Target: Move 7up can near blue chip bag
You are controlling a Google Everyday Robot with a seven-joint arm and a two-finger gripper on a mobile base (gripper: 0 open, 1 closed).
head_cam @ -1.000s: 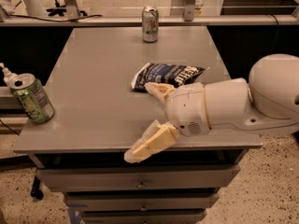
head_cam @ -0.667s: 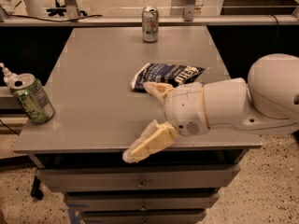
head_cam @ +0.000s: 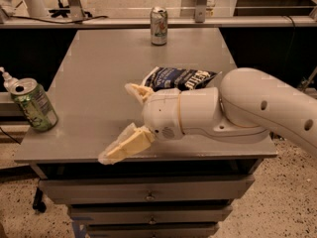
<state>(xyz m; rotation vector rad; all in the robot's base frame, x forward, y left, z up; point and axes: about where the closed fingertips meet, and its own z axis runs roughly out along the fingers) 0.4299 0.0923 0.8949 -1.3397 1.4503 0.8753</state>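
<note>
The 7up can [head_cam: 32, 104], green with a silver top, stands upright at the table's [head_cam: 94, 58] left edge near the front corner. The blue chip bag [head_cam: 181, 78] lies crumpled near the table's middle, partly hidden behind my white arm. My gripper [head_cam: 116, 123] hovers over the front of the table, between the can and the bag. It is open and empty, with one pale finger [head_cam: 126, 145] over the front edge and the other finger [head_cam: 138, 90] next to the bag. The can is well to the gripper's left.
A silver-white can [head_cam: 159, 26] stands at the table's back edge. Drawers [head_cam: 148, 195] sit under the tabletop. A white bottle top [head_cam: 6, 78] shows just behind the 7up can, off the left edge. A rail runs behind the table.
My gripper and arm have shifted left, toward the 7up can. The cans and the bag have not moved.
</note>
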